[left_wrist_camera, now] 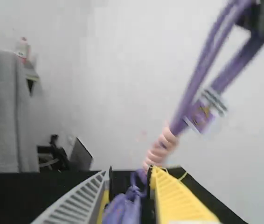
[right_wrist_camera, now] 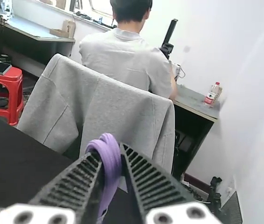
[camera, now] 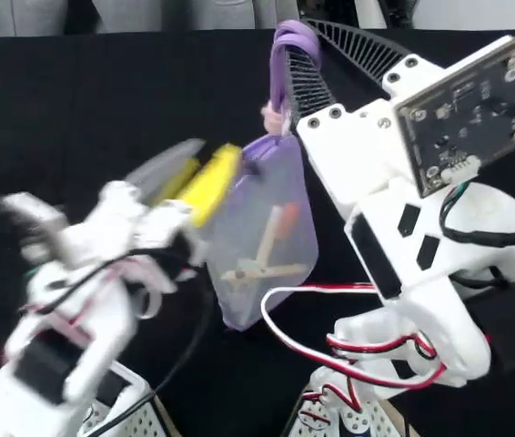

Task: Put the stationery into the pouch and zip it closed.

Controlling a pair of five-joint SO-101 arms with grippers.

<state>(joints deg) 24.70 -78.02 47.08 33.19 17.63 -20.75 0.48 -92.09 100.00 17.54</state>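
Purple pouch [camera: 271,205] — yellow-and-grey left tool [camera: 222,151]

Right tool [right_wrist_camera: 109,151] clamps its two black ribbed fingers [right_wrist_camera: 76,179] tight on the purple strap [right_wrist_camera: 107,163], whose loop pokes out past the tips. The black desk [right_wrist_camera: 15,158] lies beneath the strap, with a grey jacket [right_wrist_camera: 99,112] over a chair behind it and a red stool [right_wrist_camera: 3,88] farther off.

Pouch [camera: 267,228] blocks mid; room prob. over far-left table [camera: 66,100].
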